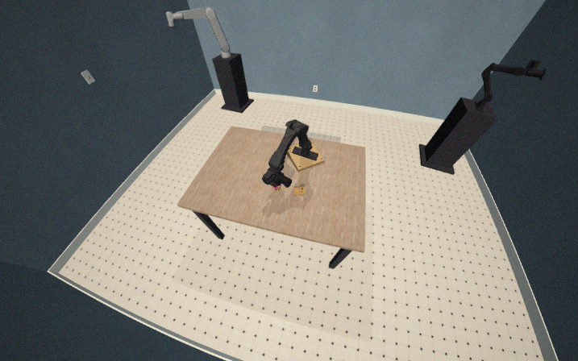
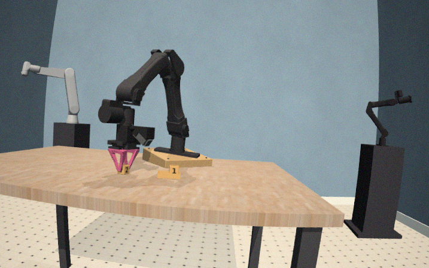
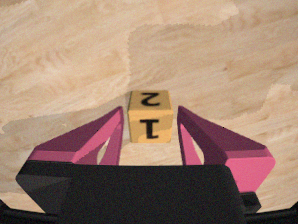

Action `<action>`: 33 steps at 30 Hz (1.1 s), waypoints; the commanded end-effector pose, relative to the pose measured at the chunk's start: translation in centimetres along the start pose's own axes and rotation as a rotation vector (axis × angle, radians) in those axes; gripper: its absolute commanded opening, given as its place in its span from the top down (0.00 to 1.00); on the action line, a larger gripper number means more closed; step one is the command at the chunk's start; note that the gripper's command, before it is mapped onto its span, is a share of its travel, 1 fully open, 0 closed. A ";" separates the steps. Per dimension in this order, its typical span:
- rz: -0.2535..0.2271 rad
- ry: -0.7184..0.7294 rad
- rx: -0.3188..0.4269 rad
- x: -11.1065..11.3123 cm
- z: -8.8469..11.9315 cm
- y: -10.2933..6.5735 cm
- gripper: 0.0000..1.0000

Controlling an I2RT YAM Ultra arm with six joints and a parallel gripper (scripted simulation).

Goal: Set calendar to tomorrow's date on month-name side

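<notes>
My gripper point(image 2: 124, 168) point(image 3: 150, 112) points down with its pink fingers open, one on each side of a loose orange cube point(image 2: 126, 169) point(image 3: 150, 128). Gaps show between cube and fingers in the wrist view. The cube stands on the table; the wrist view shows a 1 and a 2 on two faces, both upside down there. The exterior view shows its 2, partly behind a finger. The small tray point(image 2: 163, 174) point(image 1: 299, 192) lies flat to the right. One cube point(image 2: 173, 170) stands at its right end, showing an upright 1. I cannot read a month's name.
The arm's yellow base plate point(image 1: 301, 168) point(image 2: 189, 163) is behind the tray on the wooden table point(image 1: 335, 201) point(image 2: 242, 196). Two other arms stand on dark pedestals point(image 1: 232, 82) point(image 1: 457, 134), away from the table.
</notes>
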State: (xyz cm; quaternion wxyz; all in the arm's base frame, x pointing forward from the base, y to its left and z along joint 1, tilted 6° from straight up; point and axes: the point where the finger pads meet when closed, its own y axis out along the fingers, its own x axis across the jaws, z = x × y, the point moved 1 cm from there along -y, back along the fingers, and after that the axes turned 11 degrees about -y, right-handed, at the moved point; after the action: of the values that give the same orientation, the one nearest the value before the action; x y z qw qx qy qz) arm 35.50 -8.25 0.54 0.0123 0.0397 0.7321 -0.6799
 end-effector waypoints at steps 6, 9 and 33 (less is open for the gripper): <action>-0.014 -0.001 -0.008 0.4 -0.4 0.2 0.55; -0.014 -0.001 -0.008 0.4 -0.4 0.2 0.55; -0.014 -0.002 -0.008 0.4 -0.4 0.2 0.74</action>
State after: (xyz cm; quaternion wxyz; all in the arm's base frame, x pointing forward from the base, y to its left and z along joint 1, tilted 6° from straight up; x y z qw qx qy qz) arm 35.50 -8.25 0.54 0.0122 0.0397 0.7321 -0.6799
